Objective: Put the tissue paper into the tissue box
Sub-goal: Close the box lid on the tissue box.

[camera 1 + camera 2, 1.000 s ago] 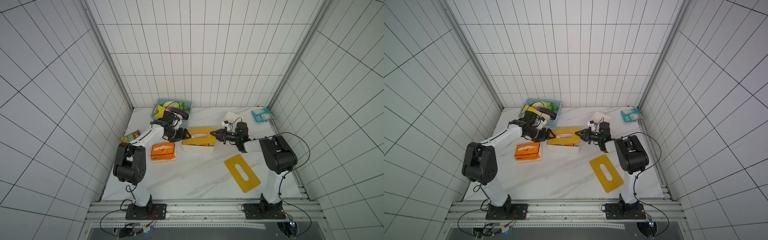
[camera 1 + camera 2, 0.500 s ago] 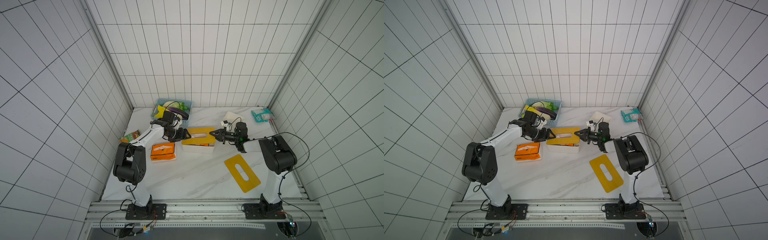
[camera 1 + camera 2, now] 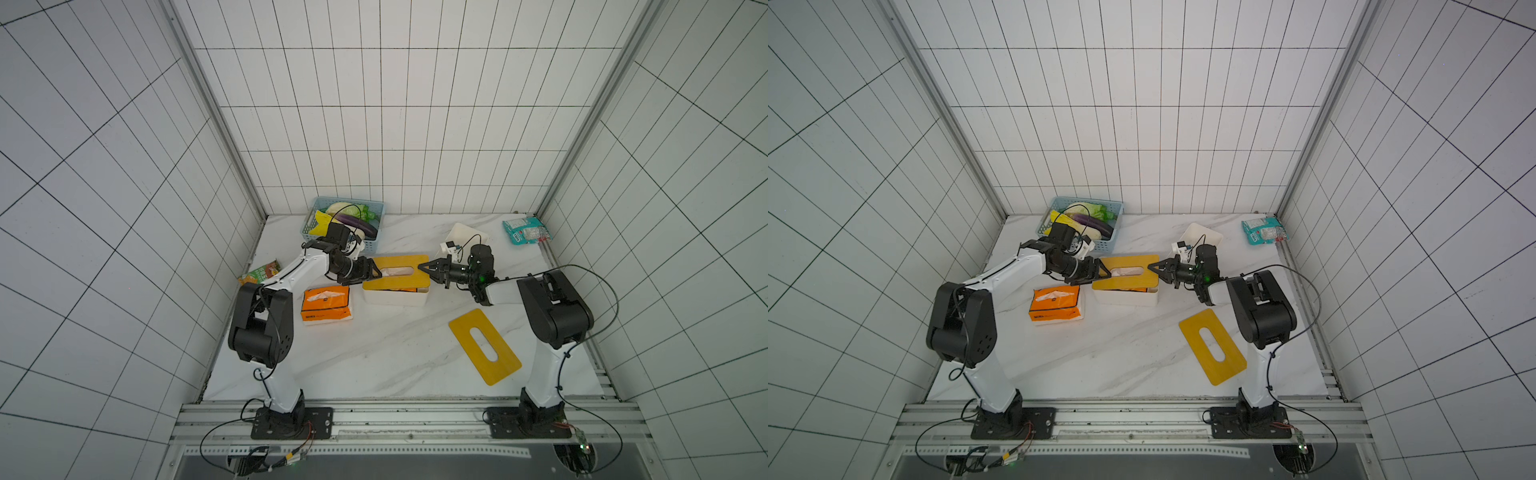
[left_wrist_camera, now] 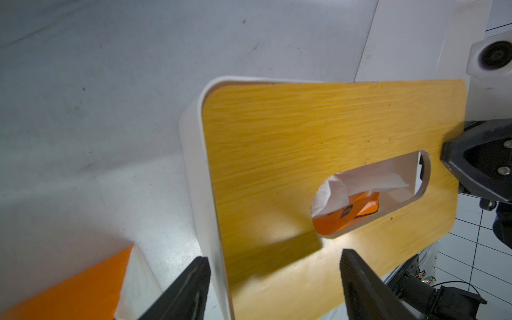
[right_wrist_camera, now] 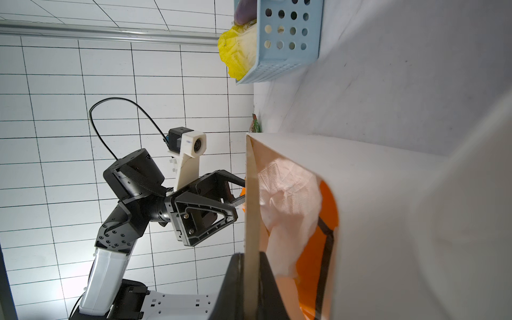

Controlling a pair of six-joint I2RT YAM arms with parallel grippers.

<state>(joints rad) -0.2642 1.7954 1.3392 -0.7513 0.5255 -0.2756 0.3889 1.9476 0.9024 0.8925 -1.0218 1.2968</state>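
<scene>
Two yellow wooden slotted lids [image 3: 484, 347], two orange tissue packs [image 3: 326, 305], one white rectangular box [image 3: 395, 297], one blue perforated plastic basket [image 5: 288, 41].

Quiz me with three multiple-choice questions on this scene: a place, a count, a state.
1. Where does the loose lid lie? A in the basket; B flat on the table; C on the orange pack.
2. How many yellow lids show? A one; B three; C two.
3. The right tool is: A shut on the box lid; B open; C hidden.
Answers: 1 B, it lies on bare marble; 2 C, one on the box, one loose; 3 A, the right wrist view shows the lid's edge pinched.
</scene>
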